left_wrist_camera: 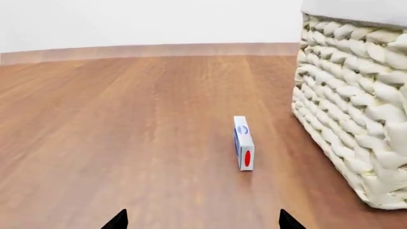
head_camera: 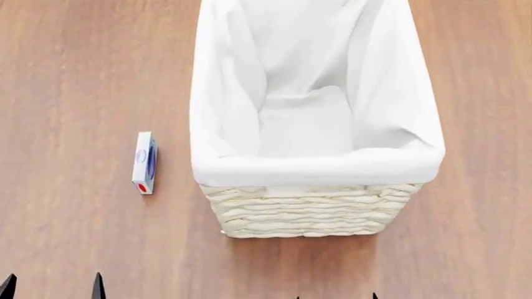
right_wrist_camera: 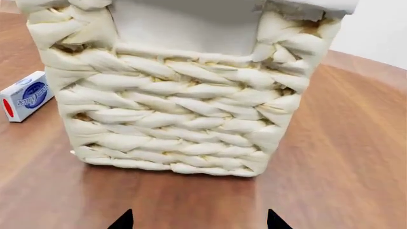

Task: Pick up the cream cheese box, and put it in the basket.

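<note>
fingers (right_wrist_camera: 125, 220) face basket (right_wrist_camera: 171, 119) weave; head view shows liner (head_camera: 308, 124).

Only print in view is on the small flat white cream cheese carton (right_wrist_camera: 25, 96): a blue oval with white script, too blurred to read, and a plain red oval on its end face. Same marks show in the head view (head_camera: 144, 162) and left wrist view (left_wrist_camera: 243, 142), illegible there too.
</note>
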Controlling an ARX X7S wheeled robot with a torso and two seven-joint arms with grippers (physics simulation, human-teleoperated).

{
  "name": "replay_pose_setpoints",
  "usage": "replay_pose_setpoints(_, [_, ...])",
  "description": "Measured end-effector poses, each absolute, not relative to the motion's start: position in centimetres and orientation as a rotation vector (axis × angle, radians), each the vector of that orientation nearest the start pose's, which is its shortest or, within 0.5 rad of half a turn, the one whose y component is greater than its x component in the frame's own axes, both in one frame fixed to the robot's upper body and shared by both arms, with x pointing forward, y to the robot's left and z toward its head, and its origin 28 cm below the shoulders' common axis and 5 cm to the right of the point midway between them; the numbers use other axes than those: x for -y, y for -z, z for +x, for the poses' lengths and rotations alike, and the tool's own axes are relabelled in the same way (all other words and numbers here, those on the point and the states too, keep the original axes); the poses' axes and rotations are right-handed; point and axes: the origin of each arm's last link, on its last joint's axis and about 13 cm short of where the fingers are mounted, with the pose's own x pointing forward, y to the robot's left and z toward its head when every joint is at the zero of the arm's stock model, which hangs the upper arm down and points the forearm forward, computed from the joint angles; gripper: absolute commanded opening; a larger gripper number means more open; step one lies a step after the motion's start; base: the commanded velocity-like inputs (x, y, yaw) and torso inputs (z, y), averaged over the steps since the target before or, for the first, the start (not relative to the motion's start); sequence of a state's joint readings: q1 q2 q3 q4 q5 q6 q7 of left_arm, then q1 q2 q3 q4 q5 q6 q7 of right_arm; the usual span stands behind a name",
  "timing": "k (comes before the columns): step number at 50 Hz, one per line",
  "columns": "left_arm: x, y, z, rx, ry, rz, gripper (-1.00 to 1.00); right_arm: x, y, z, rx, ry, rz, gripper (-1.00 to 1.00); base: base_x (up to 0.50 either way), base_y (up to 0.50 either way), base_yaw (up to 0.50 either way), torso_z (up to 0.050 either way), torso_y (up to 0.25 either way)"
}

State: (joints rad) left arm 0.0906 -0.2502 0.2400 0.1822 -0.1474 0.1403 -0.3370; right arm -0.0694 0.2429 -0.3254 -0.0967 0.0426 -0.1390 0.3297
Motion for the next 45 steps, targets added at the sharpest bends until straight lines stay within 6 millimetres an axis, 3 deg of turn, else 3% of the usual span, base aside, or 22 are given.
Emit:
replay_pose_setpoints(14, [-20.7,-4.0,18.7,0.200,-0.024,-0.010,1.00,8.7,-1.9,18.8,0.133,-0.019,-0.126,1.00,0.00,0.00,0.00,0.000,0.000])
replay_pose_setpoints(21, [-20.5,-5.3,19.2,0.237,0.009,-0.002,1.00,8.9,-2.0,18.9,0.134,-0.011,-0.122,1.00,0.00,0.00,0.00,0.000,0.000])
replay_pose_setpoints(45, [-19.8,-10.6,24.3,0.351,0.123,0.005,1.00,9.3,-2.8,18.4,0.163,0.003,-0.103,1.00,0.00,0.00,0.00,0.000,0.000])
